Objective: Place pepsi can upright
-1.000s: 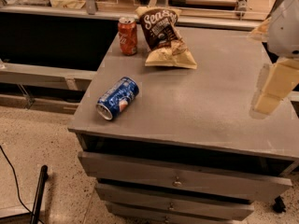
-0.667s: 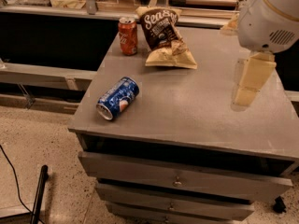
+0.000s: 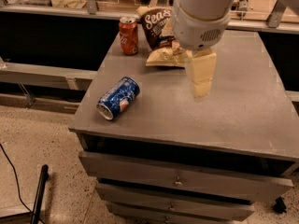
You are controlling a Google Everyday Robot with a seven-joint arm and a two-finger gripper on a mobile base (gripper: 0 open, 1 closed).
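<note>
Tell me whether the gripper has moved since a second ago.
Yes. The gripper has moved left in view over the table, now just right of the chip bag.

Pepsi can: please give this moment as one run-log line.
pepsi can: lying on side, unheld | gripper: above table, apart from can

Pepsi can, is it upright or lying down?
Lying down: the pepsi can rests on its side, silver end facing front-left. The gripper hovers to its right, not touching.

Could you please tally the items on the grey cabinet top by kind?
Drink cans: 2 (blue pepsi can on its side, red can upright)
Snack bags: 1 (brown and yellow bag)
Total: 3
The gripper hangs above the cabinet top, right of the pepsi can.
</note>
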